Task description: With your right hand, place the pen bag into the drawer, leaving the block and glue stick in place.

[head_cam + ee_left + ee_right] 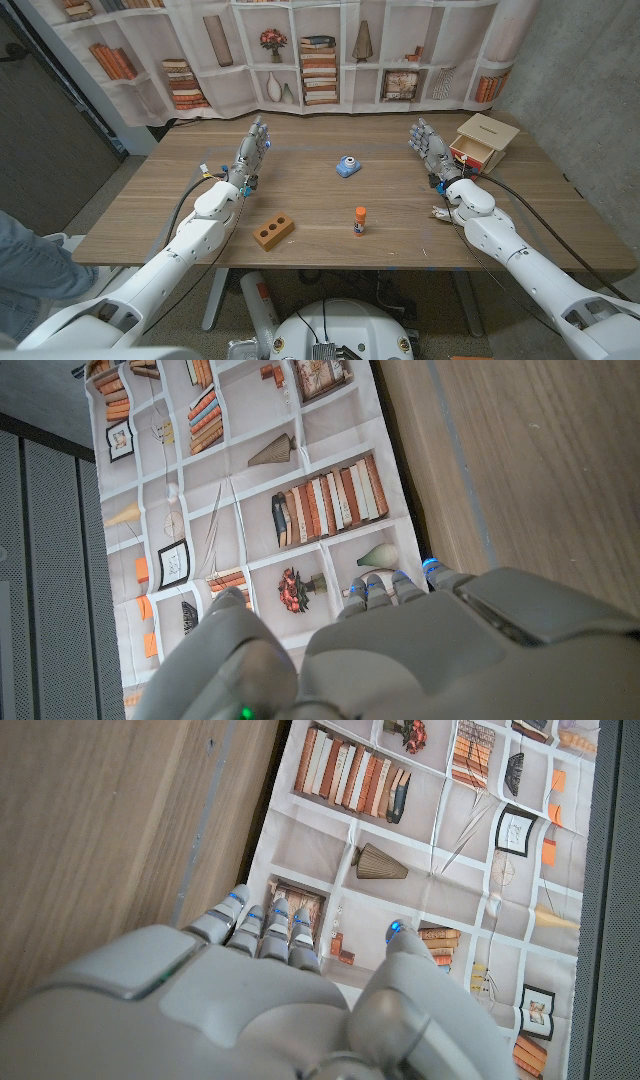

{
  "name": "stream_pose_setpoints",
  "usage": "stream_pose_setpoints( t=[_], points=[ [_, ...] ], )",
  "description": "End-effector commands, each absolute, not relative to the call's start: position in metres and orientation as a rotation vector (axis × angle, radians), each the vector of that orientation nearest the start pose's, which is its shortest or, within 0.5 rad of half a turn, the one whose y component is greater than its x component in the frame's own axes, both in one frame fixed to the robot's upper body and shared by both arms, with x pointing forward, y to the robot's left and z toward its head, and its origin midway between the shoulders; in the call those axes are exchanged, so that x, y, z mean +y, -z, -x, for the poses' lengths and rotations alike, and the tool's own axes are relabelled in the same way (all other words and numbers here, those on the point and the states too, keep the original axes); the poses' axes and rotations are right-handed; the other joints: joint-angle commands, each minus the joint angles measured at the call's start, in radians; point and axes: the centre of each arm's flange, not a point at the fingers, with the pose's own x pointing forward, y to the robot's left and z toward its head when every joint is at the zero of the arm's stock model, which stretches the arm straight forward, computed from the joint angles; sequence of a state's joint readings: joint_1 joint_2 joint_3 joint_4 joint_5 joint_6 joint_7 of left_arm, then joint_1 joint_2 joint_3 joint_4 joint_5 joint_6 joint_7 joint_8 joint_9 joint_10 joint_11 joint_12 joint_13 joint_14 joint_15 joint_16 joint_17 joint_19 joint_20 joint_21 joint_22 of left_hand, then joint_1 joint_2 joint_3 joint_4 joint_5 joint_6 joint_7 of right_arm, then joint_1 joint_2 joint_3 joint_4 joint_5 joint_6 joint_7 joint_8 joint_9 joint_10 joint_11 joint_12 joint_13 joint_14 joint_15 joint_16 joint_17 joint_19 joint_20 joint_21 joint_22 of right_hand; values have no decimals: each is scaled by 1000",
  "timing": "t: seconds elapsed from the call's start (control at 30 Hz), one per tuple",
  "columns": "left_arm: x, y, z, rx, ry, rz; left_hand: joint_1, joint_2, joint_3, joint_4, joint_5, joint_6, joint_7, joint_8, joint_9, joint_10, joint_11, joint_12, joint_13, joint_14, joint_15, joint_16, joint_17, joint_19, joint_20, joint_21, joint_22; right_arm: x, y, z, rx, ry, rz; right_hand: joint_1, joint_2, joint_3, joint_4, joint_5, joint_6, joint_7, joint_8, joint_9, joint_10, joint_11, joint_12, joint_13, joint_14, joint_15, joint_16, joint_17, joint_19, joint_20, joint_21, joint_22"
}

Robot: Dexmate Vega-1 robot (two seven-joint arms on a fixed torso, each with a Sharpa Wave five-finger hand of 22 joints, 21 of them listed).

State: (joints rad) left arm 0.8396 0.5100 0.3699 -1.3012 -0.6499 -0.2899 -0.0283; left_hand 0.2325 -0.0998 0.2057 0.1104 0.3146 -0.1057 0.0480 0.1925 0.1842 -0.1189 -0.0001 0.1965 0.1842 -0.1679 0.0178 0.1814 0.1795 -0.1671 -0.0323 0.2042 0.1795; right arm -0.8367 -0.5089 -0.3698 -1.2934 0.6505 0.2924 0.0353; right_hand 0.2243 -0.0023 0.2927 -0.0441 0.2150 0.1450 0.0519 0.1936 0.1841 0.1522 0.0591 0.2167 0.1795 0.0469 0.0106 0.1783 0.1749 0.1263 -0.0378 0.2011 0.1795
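Note:
A small blue pen bag [347, 167] lies on the wooden table [330, 230] near its middle. In front of it an orange-capped glue stick [360, 221] stands upright, and a brown block [273, 231] with three holes lies to its left. A small wooden drawer box [483, 143] with a red front stands at the far right. My right hand [430, 147] is open, fingers up, just left of the drawer and well right of the pen bag. My left hand [252, 150] is open at the left, holding nothing. Each wrist view shows the back of its own hand: left hand [400, 650], right hand [230, 1000].
A bookshelf-print curtain [300, 50] hangs behind the table's far edge. A grey wall stands at the right. A person's jeans-clad leg [20, 260] is at the left edge. Bare tabletop lies between the pen bag and the drawer.

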Motion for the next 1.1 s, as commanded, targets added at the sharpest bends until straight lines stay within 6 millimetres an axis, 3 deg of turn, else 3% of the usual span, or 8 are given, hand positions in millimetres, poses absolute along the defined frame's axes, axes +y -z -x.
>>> stream_pose_setpoints(
  t=[0.03, 0.47, 1.1],
  points=[
    [289, 26, -655, -587, 206, 42, 11, 4, 4, -1, 5, -10, -2, 4, 3, -9, 1, 6, 3, -23, -2, 5, 2, -48, -32, 6, 3, -293, 25, -654, -598, -208, -40, 11, 1, 7, 1, 6, 8, 0, 4, 3, 7, 1, 3, 4, 12, 0, 7, 3, 10, -21, 4, 4],
    [287, 25, -655, -589, 211, 37, 13, 6, 1, -2, 6, -9, -2, 4, 3, -9, 1, 6, 3, -23, -1, 5, 2, -50, -31, 4, 3, -291, 24, -652, -601, -211, -35, 12, 3, 6, 0, 5, 8, -1, 4, 3, 10, 0, 3, 4, 14, 0, 7, 3, 11, -21, 3, 4],
    [280, 19, -649, -594, 223, 20, 14, 10, -3, -2, 6, -9, -1, 4, 3, -10, 0, 6, 3, -23, -1, 5, 2, -50, -28, 3, 4, -301, 18, -630, -652, -200, -7, 16, 6, 6, -5, 5, 16, -3, 5, 3, 20, -3, 4, 4, 25, -5, 9, 3, 19, -24, 5, 4]
  ],
)
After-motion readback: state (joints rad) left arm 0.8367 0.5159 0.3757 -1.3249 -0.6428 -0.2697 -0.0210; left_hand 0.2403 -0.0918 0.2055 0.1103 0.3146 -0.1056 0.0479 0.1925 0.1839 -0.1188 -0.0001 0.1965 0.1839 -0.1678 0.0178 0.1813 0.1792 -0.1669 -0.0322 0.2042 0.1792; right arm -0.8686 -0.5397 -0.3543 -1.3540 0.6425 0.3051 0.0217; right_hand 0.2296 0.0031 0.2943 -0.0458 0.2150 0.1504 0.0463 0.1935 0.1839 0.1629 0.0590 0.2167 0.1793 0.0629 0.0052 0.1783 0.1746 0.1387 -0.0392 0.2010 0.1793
